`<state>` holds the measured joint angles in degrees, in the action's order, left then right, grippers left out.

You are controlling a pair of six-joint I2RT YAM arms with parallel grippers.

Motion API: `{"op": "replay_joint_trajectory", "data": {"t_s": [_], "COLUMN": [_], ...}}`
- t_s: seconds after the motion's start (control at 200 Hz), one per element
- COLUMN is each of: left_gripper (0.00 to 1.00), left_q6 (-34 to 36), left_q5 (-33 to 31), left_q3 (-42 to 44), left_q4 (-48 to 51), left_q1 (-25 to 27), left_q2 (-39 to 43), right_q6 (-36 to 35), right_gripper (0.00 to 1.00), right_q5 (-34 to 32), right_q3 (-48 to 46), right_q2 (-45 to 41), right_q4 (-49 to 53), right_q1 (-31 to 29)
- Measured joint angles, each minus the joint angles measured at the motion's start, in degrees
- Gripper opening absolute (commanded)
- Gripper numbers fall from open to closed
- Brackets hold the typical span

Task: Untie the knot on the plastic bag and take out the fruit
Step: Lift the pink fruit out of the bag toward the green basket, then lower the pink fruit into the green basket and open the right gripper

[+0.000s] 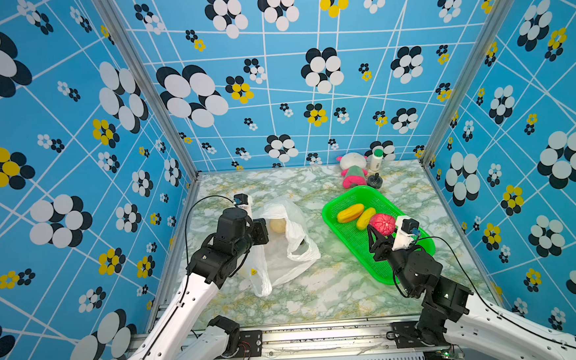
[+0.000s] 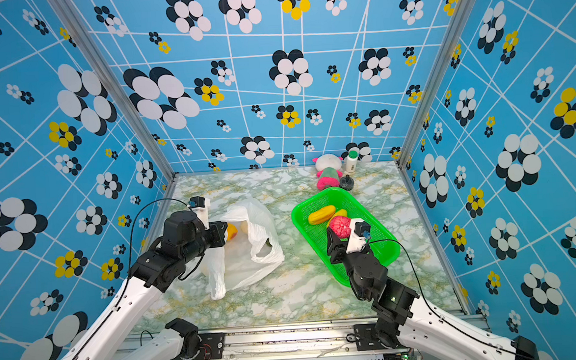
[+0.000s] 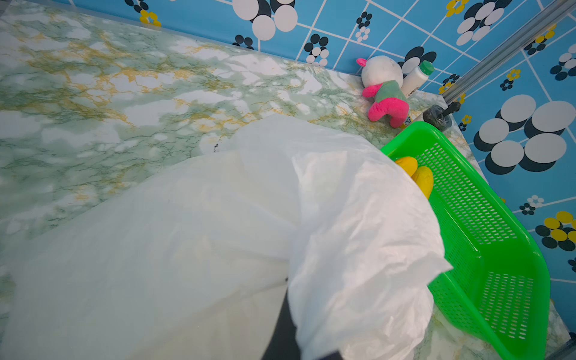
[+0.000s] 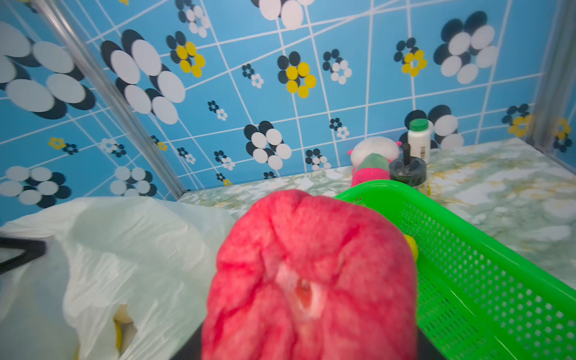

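The table [image 1: 334,294] has a green and white marble pattern, and blue walls with flowers stand around it. The bag [image 1: 285,266] lies on the left part of the table, well apart from the basket [image 1: 348,239] on the right. I see no knot: the mouth is open and the handles hang loose, so I judge the untying done.

The left gripper [image 1: 261,231] is fully closed at the bag's mouth and seems to pinch the thin edge and hold it up. A beige fruit [image 1: 277,225] shows inside.

The right gripper [image 1: 379,233] is about half open around the red fruit [image 1: 383,222] and holds it over the basket, near two yellow fruits [image 1: 350,213] that lie in it. Whether the red fruit touches the basket floor, I cannot tell.

The bag film looks very light, soft and slippery, and it may tear. It is better to take it at the rim or at a handle strip, where the film gathers. The fruits look small and light. The beige one is smooth and round, so it may roll; I would grip it across its widest part, through the mouth.
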<state>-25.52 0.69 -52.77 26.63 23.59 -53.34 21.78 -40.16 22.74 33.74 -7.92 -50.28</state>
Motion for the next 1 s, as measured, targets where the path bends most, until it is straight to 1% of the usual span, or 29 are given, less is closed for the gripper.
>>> {"op": "replay_joint_trajectory", "data": {"t_s": [0.065, 0.13, 0.245, 0.31, 0.36, 0.435, 0.515, 0.635, 0.87, 0.915, 0.999], "left_gripper": [0.00, 0.00, 0.00, 0.00, 0.00, 0.00, 0.00, 0.00, 0.00, 0.00, 0.00], "left_q6": [0.0, 0.0, 0.2, 0.2, 0.2, 0.2, 0.2, 0.2, 0.2, 0.2, 0.2], "left_q5": [0.0, 0.0, 0.0, 0.0, 0.0, 0.0, 0.3, 0.4, 0.4, 0.4, 0.4], "left_q3": [0.0, -0.2, -0.4, -0.4, -0.5, -0.5, -0.7, -0.8, -0.8, -0.8, -0.8], "left_q4": [0.0, 0.1, 0.1, 0.1, 0.1, 0.1, 0.1, 0.1, 0.2, 0.2, 0.2], "left_q1": [0.0, 0.0, 0.0, 0.0, 0.0, 0.0, 0.0, -0.1, -0.3, -0.3, -0.3], "left_q2": [0.0, -0.2, -0.6, -0.6, -0.6, -0.7, -1.0, -1.5, -1.1, -0.7, 0.0], "right_q6": [2.4, 4.4, 8.1, 10.1, 11.6, 13.1, 13.7, 13.9, 14.1, 14.1, 14.3], "right_gripper": [0.31, 0.30, 0.24, 0.18, 0.18, 0.18, 0.26, 0.34, 0.34, 0.39, 0.59], "right_q5": [0.4, 2.4, 8.7, 12.6, 15.4, 19.0, 22.4, 25.6, 27.5, 28.0, 28.7], "right_q3": [0.4, 1.3, 3.5, 4.6, 5.6, 6.8, 7.6, 8.3, 14.5, 15.3, 15.9], "right_q2": [2.1, 5.5, 14.2, 19.3, 23.2, 28.1, 31.2, 33.7, 44.0, 45.5, 46.9], "right_q4": [3.2, 5.8, 7.8, 8.2, 8.6, 8.8, 8.8, 7.8, 7.7, 7.8, 7.7], "right_q1": [3.1, 6.8, 13.7, 17.0, 19.0, 20.1, 20.2, 20.2, 20.3, 20.4, 20.5]}}
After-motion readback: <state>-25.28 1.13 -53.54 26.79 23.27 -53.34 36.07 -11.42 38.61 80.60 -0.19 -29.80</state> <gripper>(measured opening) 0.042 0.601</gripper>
